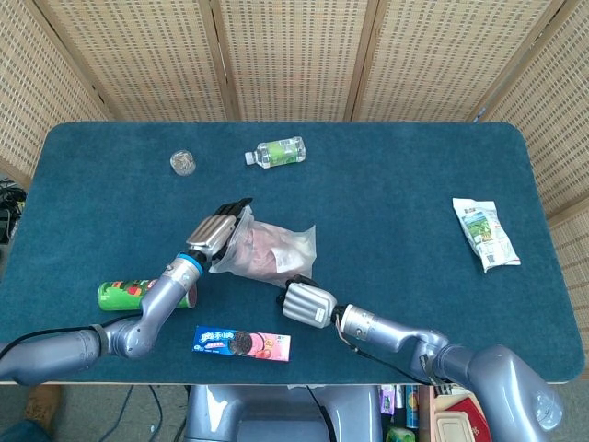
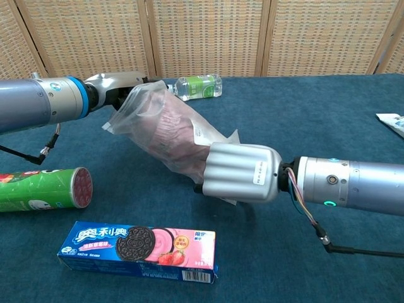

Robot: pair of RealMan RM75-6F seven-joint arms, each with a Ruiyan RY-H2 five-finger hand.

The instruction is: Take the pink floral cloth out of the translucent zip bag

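The translucent zip bag [image 1: 276, 247] [image 2: 158, 120] lies tilted between both hands, with the pink floral cloth [image 1: 260, 250] [image 2: 175, 131] bundled inside it. My left hand [image 1: 218, 230] [image 2: 117, 89] holds the bag's upper, far-left end, lifted off the table. My right hand [image 1: 306, 304] [image 2: 240, 174] grips the bag's lower end with its fingers curled around it; its back faces the chest camera and hides that end. The cloth shows only through the plastic.
A green chip can [image 1: 136, 294] [image 2: 39, 189] and a blue Oreo box [image 1: 241, 343] [image 2: 139, 245] lie near the front edge. A water bottle [image 1: 279, 152] [image 2: 199, 86] and a small jar [image 1: 183, 163] sit at the back. A snack packet [image 1: 485, 233] lies far right.
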